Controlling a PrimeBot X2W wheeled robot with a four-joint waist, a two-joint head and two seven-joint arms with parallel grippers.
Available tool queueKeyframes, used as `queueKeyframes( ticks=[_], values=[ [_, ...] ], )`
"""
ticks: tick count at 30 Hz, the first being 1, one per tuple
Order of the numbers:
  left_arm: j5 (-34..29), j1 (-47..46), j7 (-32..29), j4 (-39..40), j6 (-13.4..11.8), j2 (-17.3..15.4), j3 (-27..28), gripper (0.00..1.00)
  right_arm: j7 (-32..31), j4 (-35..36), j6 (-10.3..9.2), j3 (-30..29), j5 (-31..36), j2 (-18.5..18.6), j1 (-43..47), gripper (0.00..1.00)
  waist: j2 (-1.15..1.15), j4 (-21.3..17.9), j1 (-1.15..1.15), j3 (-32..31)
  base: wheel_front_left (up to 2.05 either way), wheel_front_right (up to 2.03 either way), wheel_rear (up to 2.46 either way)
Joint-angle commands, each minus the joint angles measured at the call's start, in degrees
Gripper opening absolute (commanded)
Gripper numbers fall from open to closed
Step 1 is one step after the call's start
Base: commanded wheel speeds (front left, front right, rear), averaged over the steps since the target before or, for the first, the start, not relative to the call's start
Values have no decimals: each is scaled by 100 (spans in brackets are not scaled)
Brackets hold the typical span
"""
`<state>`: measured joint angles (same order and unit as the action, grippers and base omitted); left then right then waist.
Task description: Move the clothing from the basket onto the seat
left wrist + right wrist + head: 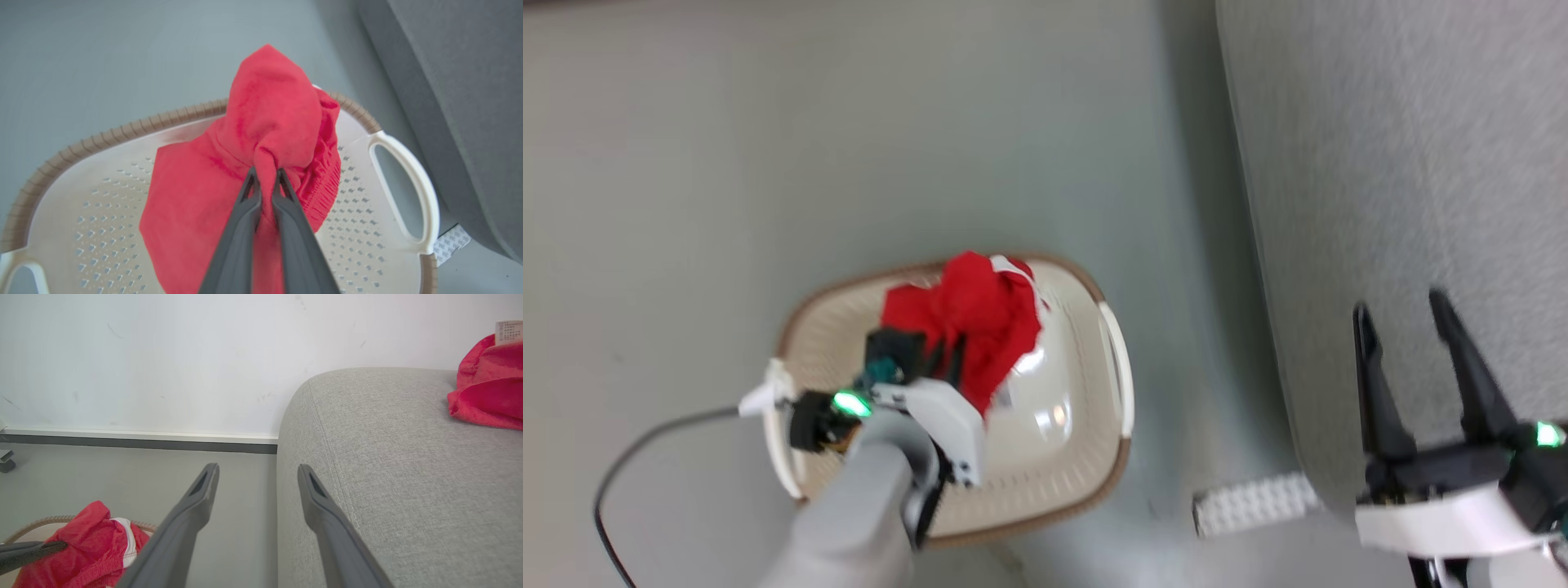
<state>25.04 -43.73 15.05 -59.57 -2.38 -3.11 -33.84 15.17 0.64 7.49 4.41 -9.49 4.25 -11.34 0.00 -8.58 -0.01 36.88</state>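
The red garment (pixel 261 134) hangs bunched at the centre of the left wrist view, its lower folds inside the basket (pixel 122 128). We cannot tell whether any fold rests on the basket's bottom. The left gripper (pixel 266 173) has its fingers closed tight on one twisted fold of the garment.

We judge the grip narrow, since a single pinch carries the whole bundle. The lift should therefore go straight up until the hanging hem clears the brown rim. Only then should it travel toward the sofa (pixel 388 457), which stands near the basket at the right of the frame. A sideways pull begun too low could snag the hem on the rim and tip the basket.

The right gripper (pixel 258 470) holds nothing, its fingers spread wide beside the sofa's rounded edge. A second red garment (pixel 486 396) lies on the sofa, upper right in the right wrist view.
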Motion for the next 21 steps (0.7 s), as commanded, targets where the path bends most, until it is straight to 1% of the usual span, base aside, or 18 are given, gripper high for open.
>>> queueKeyframes(
  ticks=[1,3,9,13,21],
  values=[
    [29,217,11,167,-35,-3,27,0,-4,-71,0,-41,10,44,145,100,0,359,1,-789,0,0,0],
    [21,587,10,573,-67,-13,101,0,-4,-209,0,-93,4,41,364,100,0,450,1,-1119,0,0,0],
    [2,1573,10,1669,-214,-182,301,0,-4,-543,0,-220,-12,15,943,100,0,628,1,-2081,0,0,0],
    [30,2136,11,2409,-345,-368,466,0,-4,-654,0,-277,-17,-8,1222,100,0,682,1,-2601,0,0,0],
    [87,3051,7,3596,-594,-812,635,0,-4,-831,0,-382,33,-11,1715,100,0,789,1,-3418,0,0,0]
  ],
)
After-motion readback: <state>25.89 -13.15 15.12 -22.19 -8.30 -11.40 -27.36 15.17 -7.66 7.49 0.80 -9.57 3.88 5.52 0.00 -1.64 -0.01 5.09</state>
